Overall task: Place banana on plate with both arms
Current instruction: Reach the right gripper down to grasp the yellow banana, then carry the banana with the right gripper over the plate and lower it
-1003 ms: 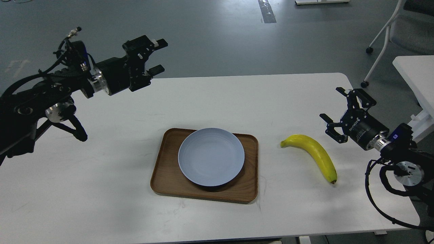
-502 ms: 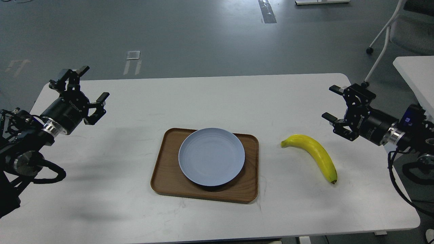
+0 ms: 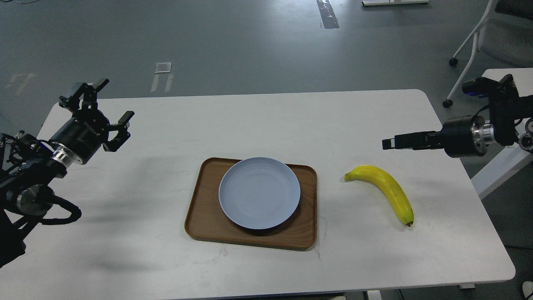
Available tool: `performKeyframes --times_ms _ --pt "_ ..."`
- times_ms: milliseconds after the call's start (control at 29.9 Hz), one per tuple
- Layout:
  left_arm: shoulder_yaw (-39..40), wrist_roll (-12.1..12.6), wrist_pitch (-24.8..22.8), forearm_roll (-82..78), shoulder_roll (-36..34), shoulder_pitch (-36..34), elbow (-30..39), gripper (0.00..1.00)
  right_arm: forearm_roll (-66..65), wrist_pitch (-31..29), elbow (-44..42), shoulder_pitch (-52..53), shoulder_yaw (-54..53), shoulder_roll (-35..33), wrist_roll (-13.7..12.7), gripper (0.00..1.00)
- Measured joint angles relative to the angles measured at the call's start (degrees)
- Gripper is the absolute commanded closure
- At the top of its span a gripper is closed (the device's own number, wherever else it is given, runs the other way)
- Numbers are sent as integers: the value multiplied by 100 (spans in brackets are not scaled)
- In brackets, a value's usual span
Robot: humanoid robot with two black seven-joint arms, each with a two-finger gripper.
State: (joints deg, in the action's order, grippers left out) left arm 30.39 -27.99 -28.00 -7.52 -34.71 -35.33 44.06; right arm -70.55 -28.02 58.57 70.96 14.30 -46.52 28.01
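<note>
My banana (image 3: 385, 191) lies on the white surface (image 3: 258, 121), right of the blue-grey plate (image 3: 259, 193) on its wooden tray (image 3: 200, 216). My left gripper (image 3: 112, 102) hangs open, far left of the plate. My right gripper (image 3: 389, 143), above the banana, shows edge-on; I cannot tell its state.

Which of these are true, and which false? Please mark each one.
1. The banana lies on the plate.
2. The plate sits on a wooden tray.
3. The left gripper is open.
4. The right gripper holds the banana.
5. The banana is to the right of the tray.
1. False. The banana lies on the white table, apart from the plate.
2. True. The plate rests on the brown tray.
3. True. The left gripper has its fingers spread.
4. False. The right gripper is above the table, not touching the banana.
5. True.
</note>
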Motion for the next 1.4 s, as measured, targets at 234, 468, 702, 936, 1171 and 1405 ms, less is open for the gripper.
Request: performKeyframes --times_ms 234,468,702,936,1171,1405 --pt "80 0 0 1 15 -8 7 2 -198 3 -576 236 1094 901 -1 1" --pt "81 0 0 -28 70 -41 7 2 -207 3 -624 206 1708 1068 -1 3" --pt "82 0 0 -39 70 -51 7 2 -206 158 -778 3 1905 1258 -1 27" --pt "82 0 0 -43 36 -52 6 2 -206 182 -913 -61 1927 1387 -1 81" --pt "82 0 0 -54 35 -52 6 2 -204 180 -916 -32 1929 1348 -1 92" --pt "86 0 0 -57 35 -56 6 2 -162 173 -802 612 1926 1236 -1 91"
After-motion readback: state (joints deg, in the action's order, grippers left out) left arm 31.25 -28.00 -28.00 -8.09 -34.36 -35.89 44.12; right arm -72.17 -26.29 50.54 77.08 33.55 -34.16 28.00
